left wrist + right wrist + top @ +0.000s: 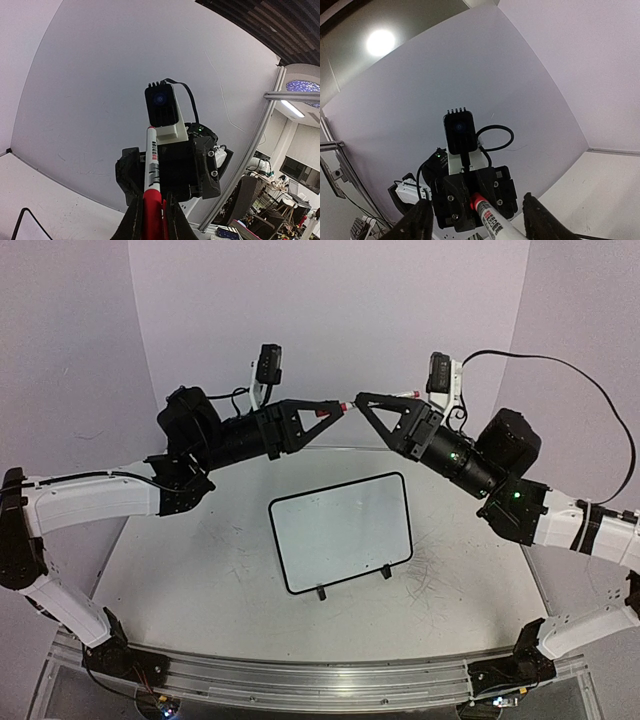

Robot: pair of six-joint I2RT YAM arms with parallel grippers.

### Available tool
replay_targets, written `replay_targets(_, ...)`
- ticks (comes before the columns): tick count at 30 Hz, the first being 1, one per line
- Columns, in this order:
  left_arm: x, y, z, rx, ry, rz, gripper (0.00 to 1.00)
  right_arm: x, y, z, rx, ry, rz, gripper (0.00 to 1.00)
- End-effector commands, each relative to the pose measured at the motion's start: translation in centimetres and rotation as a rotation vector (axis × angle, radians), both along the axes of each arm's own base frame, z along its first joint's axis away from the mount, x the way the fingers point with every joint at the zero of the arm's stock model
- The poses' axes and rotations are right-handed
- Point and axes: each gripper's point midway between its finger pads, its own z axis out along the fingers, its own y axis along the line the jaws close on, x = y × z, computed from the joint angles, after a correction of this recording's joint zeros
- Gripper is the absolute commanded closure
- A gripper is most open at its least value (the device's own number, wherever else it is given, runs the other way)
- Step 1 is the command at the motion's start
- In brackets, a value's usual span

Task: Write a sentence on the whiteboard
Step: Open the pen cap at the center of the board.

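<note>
The whiteboard [340,530] lies blank on the table below both raised arms. Above it, my left gripper [332,410] is shut on the red cap [152,212] of a marker [151,160]. The marker's white barrel points at my right gripper [362,402], which faces the left one tip to tip. In the right wrist view the barrel [496,224] runs between the fingers of the right gripper [476,207]. Those fingers [419,220] stand well apart on either side and do not touch it. The left gripper [153,200] pinches the cap from both sides.
A white curved backdrop [330,320] closes off the far side. The grey tabletop [180,580] is scratched around the board. A metal rail [300,680] with both arm bases runs along the near edge. A black cable [590,390] loops behind the right arm.
</note>
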Motion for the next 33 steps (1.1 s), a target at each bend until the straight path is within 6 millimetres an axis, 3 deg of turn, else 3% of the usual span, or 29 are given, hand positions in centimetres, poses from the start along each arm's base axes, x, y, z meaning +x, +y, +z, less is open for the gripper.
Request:
replay_targets(1, -1.1, 1.1, 2.5, -0.085, -0.046, -0.009, 1.00, -1.0, -0.5, 3.3, 0.091, -0.083, 0.025, 0.54)
replay_targets(4, -1.1, 1.0, 2.3, -0.083, -0.045, -0.013, 1.00, -1.1, -0.6, 3.5, 0.098, -0.094, 0.027, 0.79)
replay_targets(5, -1.1, 1.0, 2.2, -0.081, -0.045, -0.012, 1.00, -1.1, -0.6, 3.6, 0.101, -0.097, 0.028, 0.82)
replay_targets(12, -1.1, 0.8, 1.8, -0.072, -0.034, -0.019, 1.00, -1.5, 0.0, 3.6, 0.087, -0.116, 0.063, 0.74)
replay_targets(24, -1.0, 0.3, 1.0, -0.056, -0.019, -0.038, 1.00, -1.4, 0.2, 3.7, 0.084, -0.124, 0.075, 0.80)
replay_targets(33, -1.1, 0.0, 0.7, -0.046, -0.013, -0.055, 1.00, -1.1, 0.1, 3.8, 0.091, -0.113, 0.072, 0.76)
